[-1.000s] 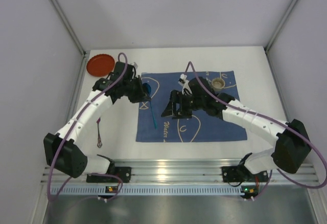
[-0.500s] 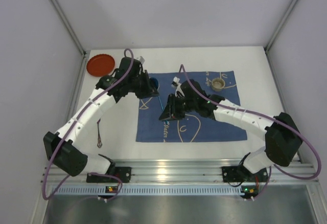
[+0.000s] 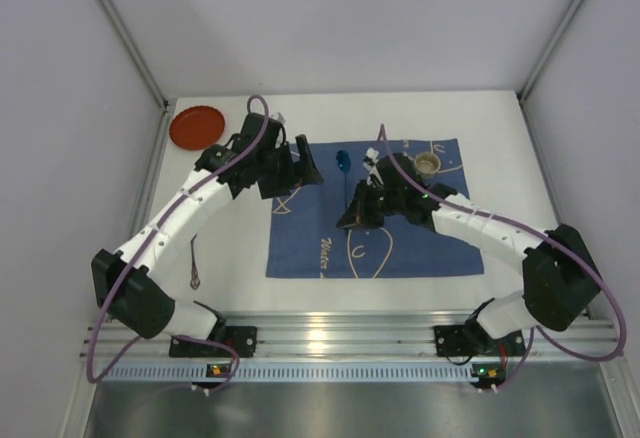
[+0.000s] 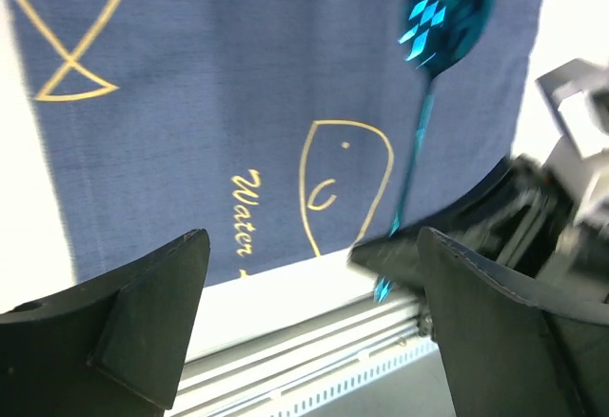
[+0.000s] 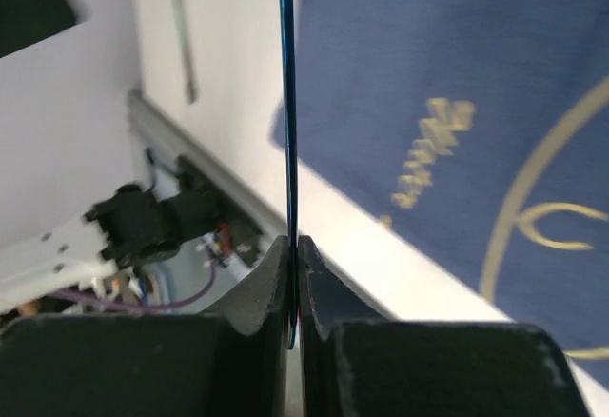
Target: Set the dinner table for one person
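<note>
Dinner table (image 3: pixel 500 118) — a white tabletop — spans the workspace under both arms, with a blue placemat (image 3: pixel 420 243) with pale line drawings spread across its middle. The right gripper (image 5: pixel 292 246) pinches the handle of a shiny blue spoon (image 3: pixel 343 162), whose bowl points toward the placemat's far edge. The left gripper (image 3: pixel 308 172) hovers over the placemat's far-left corner, fingers spread and holding nothing. A red plate (image 3: pixel 196 126) sits at the table's far-left corner — a small cup (image 3: pixel 428 165) stands on the placemat's far-right part.
</note>
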You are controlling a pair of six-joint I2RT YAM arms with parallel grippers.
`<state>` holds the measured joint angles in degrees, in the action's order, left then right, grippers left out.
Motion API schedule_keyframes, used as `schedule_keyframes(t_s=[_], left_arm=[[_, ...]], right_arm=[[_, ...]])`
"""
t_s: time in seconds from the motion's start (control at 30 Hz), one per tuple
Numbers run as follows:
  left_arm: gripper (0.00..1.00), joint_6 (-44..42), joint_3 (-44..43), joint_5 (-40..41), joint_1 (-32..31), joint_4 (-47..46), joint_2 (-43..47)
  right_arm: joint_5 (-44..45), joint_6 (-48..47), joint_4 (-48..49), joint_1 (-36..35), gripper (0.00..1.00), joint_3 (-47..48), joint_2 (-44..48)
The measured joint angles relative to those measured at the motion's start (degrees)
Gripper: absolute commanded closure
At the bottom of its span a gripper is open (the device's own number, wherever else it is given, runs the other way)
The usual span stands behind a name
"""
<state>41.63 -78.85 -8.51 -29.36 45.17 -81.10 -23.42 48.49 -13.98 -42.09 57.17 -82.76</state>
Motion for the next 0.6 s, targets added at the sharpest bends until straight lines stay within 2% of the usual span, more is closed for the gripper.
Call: schedule_keyframes(t_s=[0.17, 0.3, 0.47, 0.6], left_arm=[[0.02, -2.6, 0.7, 4.3, 1.1, 2.4, 1.4], [0.02, -4.6, 4.6, 6.8, 4.6, 3.8, 5.3], [0.03, -6.8, 11.6, 6.9, 11.3, 5.4, 9.6], [0.03, -9.0, 15.3, 6.9, 15.8, 6.9, 11.6]], right_arm=[[1.9, -4.0, -6.5, 11.7, 1.0, -6.3, 0.4], [4.6, -9.6, -14.7, 19.4, 1.0, -8.1, 0.5], [6.4, -16.6, -21.5, 24.3, 1.0, -8.1, 0.0], [6.9, -20.9, -24.4, 26.1, 1.0, -7.5, -5.0]])
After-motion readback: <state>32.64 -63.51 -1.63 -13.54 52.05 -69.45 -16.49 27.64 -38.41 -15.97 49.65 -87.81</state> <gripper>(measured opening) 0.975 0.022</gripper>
